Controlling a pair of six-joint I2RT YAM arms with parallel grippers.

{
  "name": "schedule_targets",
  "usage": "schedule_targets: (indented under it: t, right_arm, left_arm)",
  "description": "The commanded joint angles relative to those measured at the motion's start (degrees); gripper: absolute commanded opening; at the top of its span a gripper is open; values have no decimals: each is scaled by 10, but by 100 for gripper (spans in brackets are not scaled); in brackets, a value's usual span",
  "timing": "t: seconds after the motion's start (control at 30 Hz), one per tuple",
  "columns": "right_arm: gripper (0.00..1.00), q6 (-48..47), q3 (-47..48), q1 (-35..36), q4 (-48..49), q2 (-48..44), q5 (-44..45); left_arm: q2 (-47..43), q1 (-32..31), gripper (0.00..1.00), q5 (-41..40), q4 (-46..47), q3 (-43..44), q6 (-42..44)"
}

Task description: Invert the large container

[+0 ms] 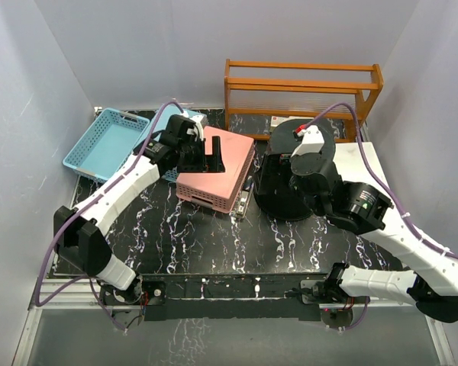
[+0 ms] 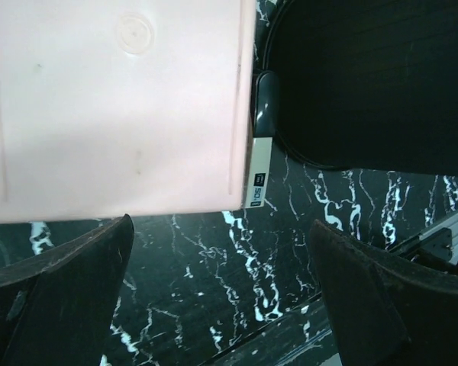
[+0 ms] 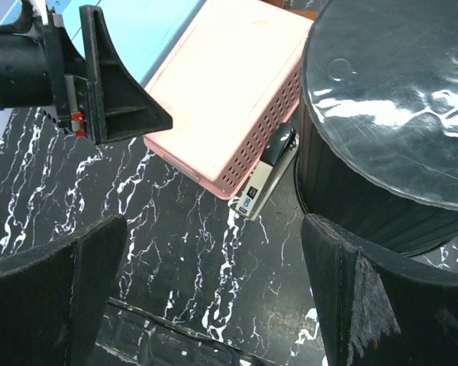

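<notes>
The large container, a round black plastic bucket (image 1: 278,191), stands right of centre with its flat glossy base facing up and its wider rim on the table. The right wrist view shows its base (image 3: 397,99); the left wrist view shows its dark side (image 2: 366,76). My right gripper (image 1: 294,183) is open and empty over the bucket's near left side, fingers wide apart above the marble (image 3: 214,305). My left gripper (image 1: 212,156) is open and empty above the pink basket, off to the bucket's left (image 2: 221,297).
A pink perforated basket (image 1: 217,171) lies bottom-up left of the bucket. A grey stapler-like item (image 3: 267,171) lies between them. A blue basket (image 1: 111,143) sits far left, a wooden rack (image 1: 301,91) at the back, and a white flat piece (image 1: 374,164) at the right.
</notes>
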Motion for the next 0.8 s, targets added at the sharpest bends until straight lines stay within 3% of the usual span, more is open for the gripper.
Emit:
schedule_targets:
  t: [0.0, 0.2, 0.33, 0.57, 0.77]
  right_arm:
    - [98, -19, 3, 1, 61, 10, -14]
    - [98, -41, 20, 1, 71, 35, -26]
    - [98, -44, 13, 1, 74, 30, -33]
    - [98, -38, 3, 1, 83, 22, -61]
    - [98, -45, 18, 1, 63, 25, -67]
  left_arm:
    - [-13, 4, 99, -11, -149, 35, 59]
    - [-59, 34, 99, -53, -177, 17, 61]
    - [-75, 178, 99, -11, -199, 51, 86]
    - [-41, 372, 98, -37, -165, 73, 111]
    - [38, 394, 93, -45, -137, 96, 233]
